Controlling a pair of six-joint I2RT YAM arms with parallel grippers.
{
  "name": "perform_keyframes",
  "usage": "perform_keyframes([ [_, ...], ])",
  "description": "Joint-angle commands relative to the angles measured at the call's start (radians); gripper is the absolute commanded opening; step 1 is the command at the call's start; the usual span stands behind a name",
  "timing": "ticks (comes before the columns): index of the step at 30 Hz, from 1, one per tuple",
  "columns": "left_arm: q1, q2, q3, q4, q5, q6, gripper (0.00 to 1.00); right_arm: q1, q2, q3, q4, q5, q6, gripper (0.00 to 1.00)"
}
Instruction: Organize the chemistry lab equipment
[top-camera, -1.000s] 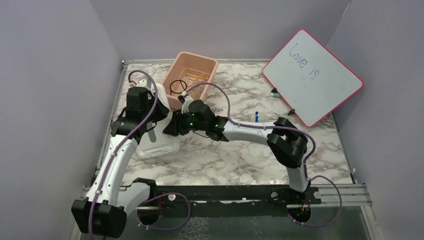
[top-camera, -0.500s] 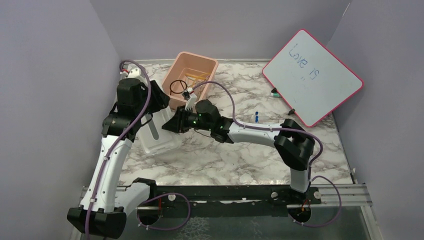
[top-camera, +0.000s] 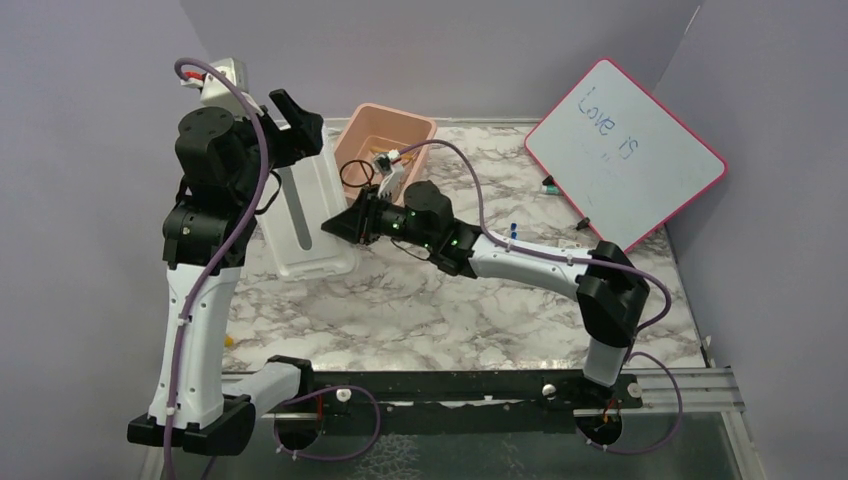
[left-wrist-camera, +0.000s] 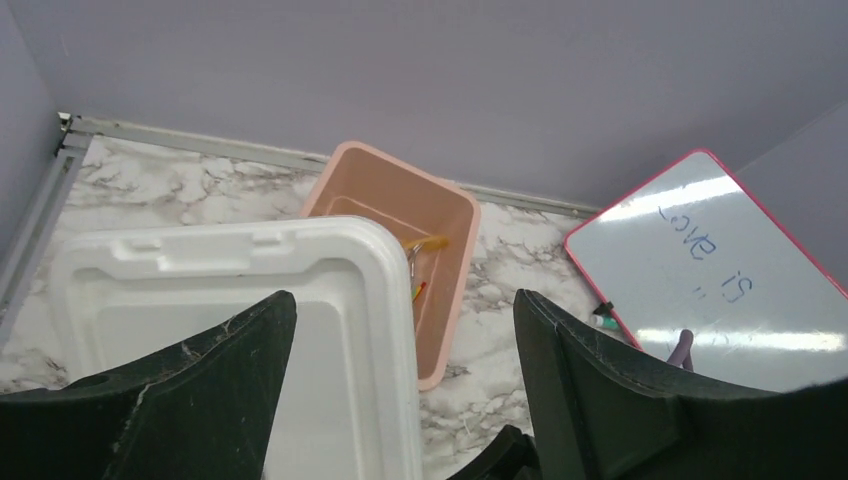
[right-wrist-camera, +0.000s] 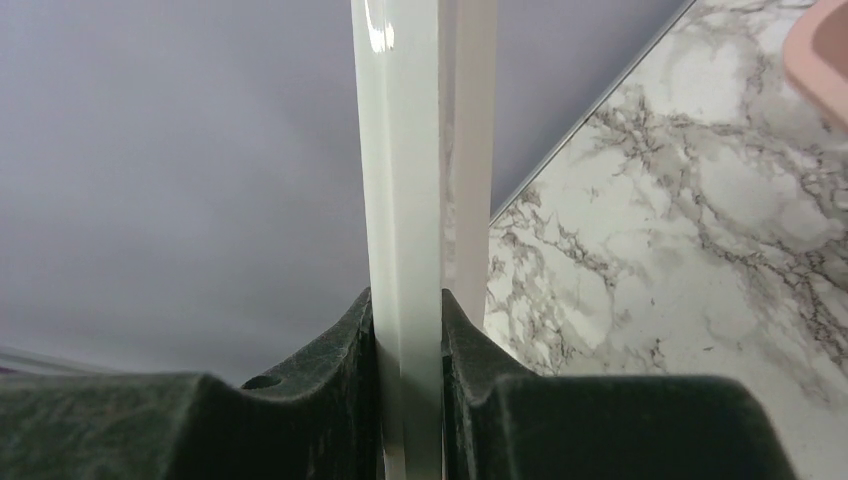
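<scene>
Plastic of the white moulded lid (top-camera: 305, 230) looks light, stiff, slick; right gripper (right-wrist-camera: 410, 320) fingers pinch its rim, left gripper (left-wrist-camera: 402, 305) fingers gape empty.

Tub (top-camera: 388, 138) back centre on table (top-camera: 450, 310); ring (top-camera: 343, 176), tube (left-wrist-camera: 428, 243) inside. Lid (top-camera: 300, 215) held in air just left of tub. Whiteboard (top-camera: 625, 150) back right.

Soft even light; glare bands on whiteboard (left-wrist-camera: 700, 260); right tool (right-wrist-camera: 408, 310) blurred.
</scene>
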Motion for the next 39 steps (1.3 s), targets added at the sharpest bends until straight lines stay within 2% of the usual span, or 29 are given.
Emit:
perform_keyframes([
  [1,-0.003,0.028,0.054,-0.001,-0.069,0.047,0.82,-0.056,-0.060,0.051,0.026,0.085,0.037,0.01],
  [9,-0.001,0.091,-0.069,0.095,-0.071,0.036,0.83,-0.204,-0.054,0.085,0.040,0.175,0.172,0.00],
  [15,0.057,0.219,-0.124,0.132,0.001,0.008,0.82,-0.282,0.024,0.136,0.050,0.225,0.333,0.01],
  [19,0.130,0.268,-0.185,0.175,0.040,-0.028,0.83,-0.304,0.106,0.198,0.068,0.190,0.427,0.01],
  [26,0.249,0.272,-0.327,0.268,0.089,-0.098,0.83,-0.308,0.202,0.262,0.052,0.159,0.497,0.01],
  [39,0.282,0.328,-0.370,0.297,0.189,-0.115,0.82,-0.344,0.221,0.137,0.042,0.231,0.568,0.01],
])
